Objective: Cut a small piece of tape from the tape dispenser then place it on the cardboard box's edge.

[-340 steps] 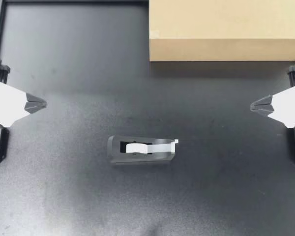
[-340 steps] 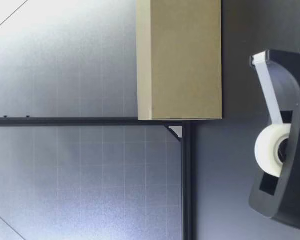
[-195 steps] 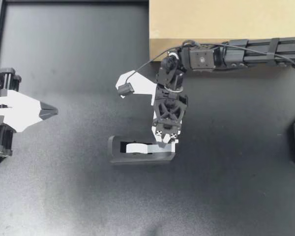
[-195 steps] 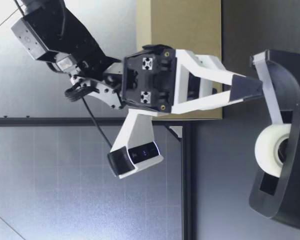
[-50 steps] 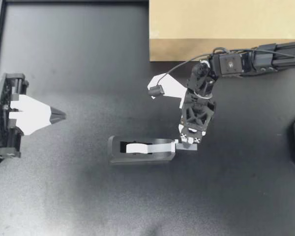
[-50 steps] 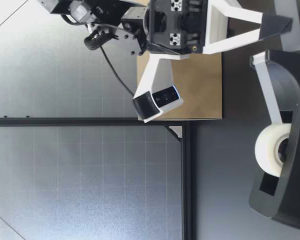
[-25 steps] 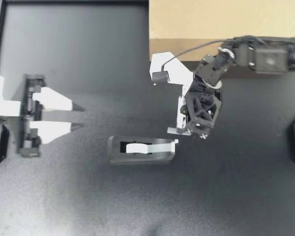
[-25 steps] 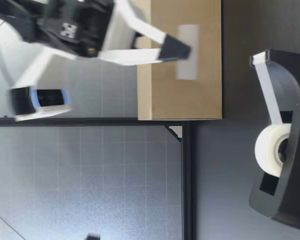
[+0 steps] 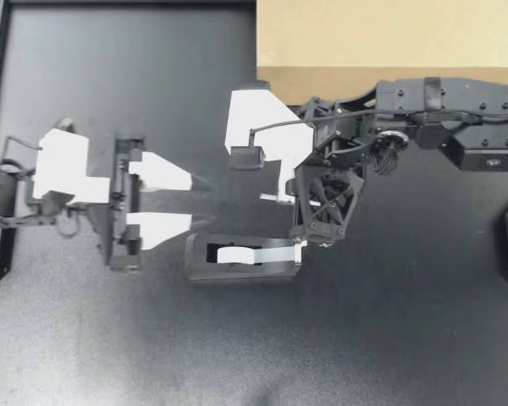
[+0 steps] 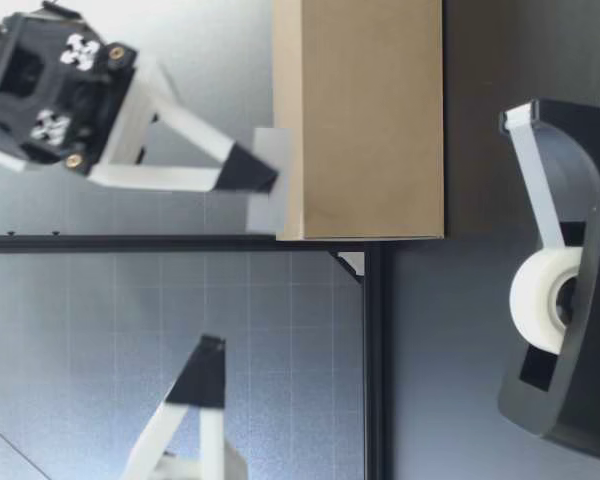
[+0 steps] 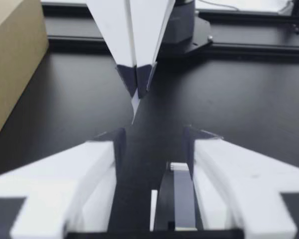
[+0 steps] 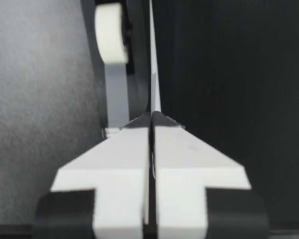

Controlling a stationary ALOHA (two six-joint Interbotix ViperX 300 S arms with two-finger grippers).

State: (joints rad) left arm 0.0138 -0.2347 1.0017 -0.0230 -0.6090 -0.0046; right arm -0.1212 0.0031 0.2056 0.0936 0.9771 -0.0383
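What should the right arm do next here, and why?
Probably carry the strip over to the cardboard box edge. My right gripper is shut on a cut tape strip, which hangs free above the tape dispenser, about level with the box top.

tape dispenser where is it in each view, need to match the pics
Top view: tape dispenser on the table, apart from the cardboard box.
Low view: tape dispenser nearest that camera, standing on the table.
Left wrist view: tape dispenser under and between the open jaws.
Right wrist view: tape dispenser just ahead of the jaws, shut on a piece of tape.
Shared landmark: the cardboard box, in all but the right wrist view.
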